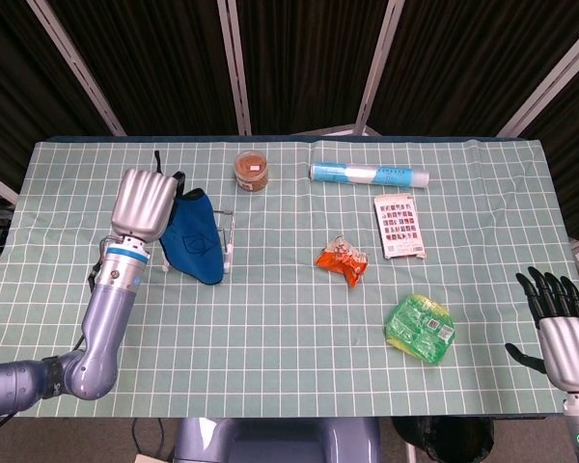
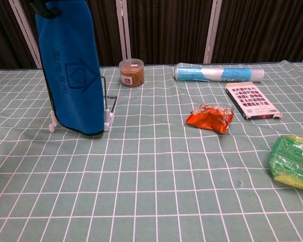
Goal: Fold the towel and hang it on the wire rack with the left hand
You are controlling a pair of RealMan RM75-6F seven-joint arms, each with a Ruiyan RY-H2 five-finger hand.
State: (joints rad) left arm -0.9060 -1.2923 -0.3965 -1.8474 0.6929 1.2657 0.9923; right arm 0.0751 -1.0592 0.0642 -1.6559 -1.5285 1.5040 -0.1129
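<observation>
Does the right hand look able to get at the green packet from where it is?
Probably yes. The right hand is open at the table's near right edge, and the green packet lies just to its left with nothing between them.

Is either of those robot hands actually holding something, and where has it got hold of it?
The left hand holds the blue towel by its top edge, so it hangs down. The right hand holds nothing.

The towel [image 2: 73, 70] covers most of the wire rack [image 2: 110, 108]. In the chest view, the top edge crops the left hand [image 2: 45, 7] and the right edge crops the green packet [image 2: 293, 162]. The jar [image 1: 252, 170] label is illegible.
</observation>
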